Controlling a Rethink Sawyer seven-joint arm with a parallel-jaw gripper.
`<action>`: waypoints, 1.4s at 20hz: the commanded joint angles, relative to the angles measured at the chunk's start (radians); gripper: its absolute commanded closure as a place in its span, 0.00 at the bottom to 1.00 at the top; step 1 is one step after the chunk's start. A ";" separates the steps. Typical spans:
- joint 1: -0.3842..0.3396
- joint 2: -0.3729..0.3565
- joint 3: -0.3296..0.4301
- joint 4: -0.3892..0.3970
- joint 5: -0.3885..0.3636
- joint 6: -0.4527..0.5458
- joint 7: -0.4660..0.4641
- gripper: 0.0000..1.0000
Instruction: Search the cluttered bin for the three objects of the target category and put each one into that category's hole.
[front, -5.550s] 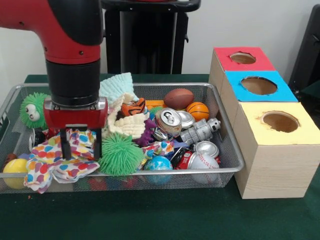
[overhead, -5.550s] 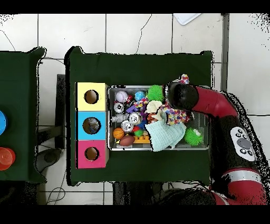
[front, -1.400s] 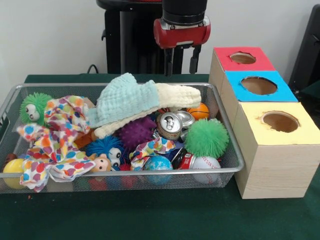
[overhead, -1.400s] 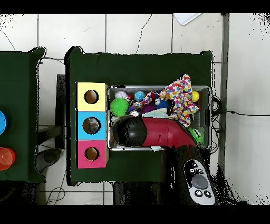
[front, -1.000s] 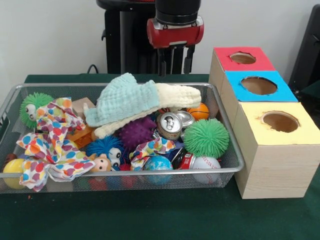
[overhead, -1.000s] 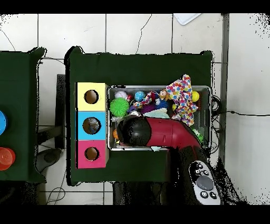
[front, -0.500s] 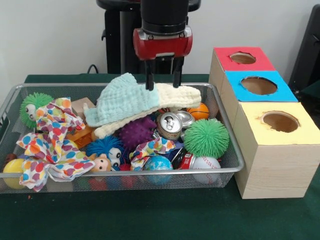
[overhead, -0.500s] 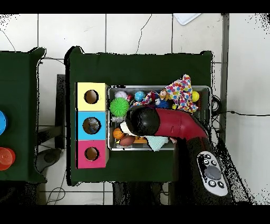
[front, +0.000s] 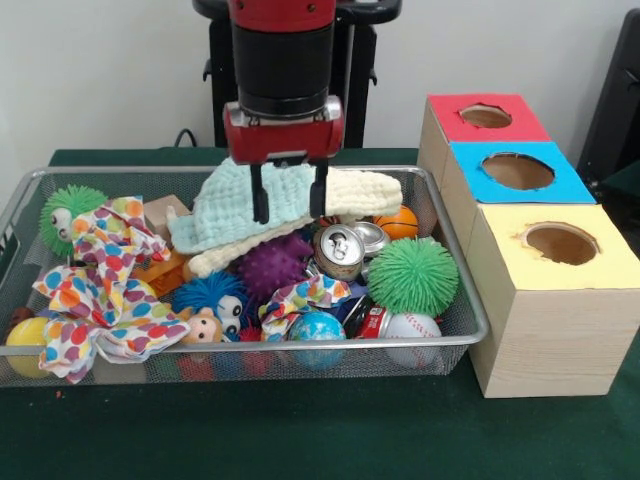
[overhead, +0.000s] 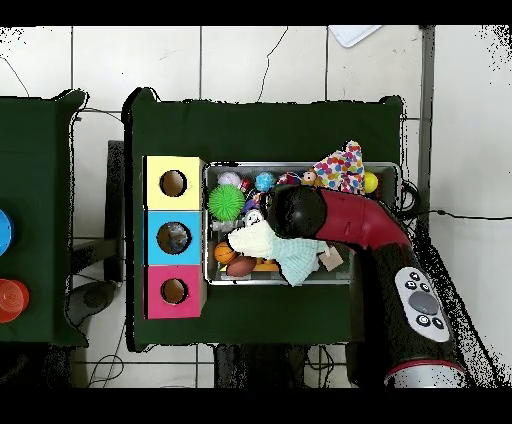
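Waffle-knit mint cloth (front: 245, 200), gripper (front: 289, 207) spread wide, hovering in front, wire-mesh bin (front: 455, 290)

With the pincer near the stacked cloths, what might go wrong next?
The open pincer hovers in front of the mint cloth, which lies on the cream cloth; grabbing it may lift both. Dragged cloth might roll the silver can or green spiky ball around the wire bin.

My front camera sits low and near, facing across the desk (front: 300, 440) at the wire bin (front: 455, 300). My overhead camera looks straight down from far up. Both show the bin and the three-hole box (overhead: 173, 237).
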 joint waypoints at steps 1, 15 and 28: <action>-0.021 0.139 0.074 -0.082 -0.054 -0.063 0.005 0.00; 0.040 0.216 0.037 -0.060 -0.077 -0.176 0.096 0.00; 0.090 0.332 -0.030 -0.082 -0.091 -0.335 0.135 0.00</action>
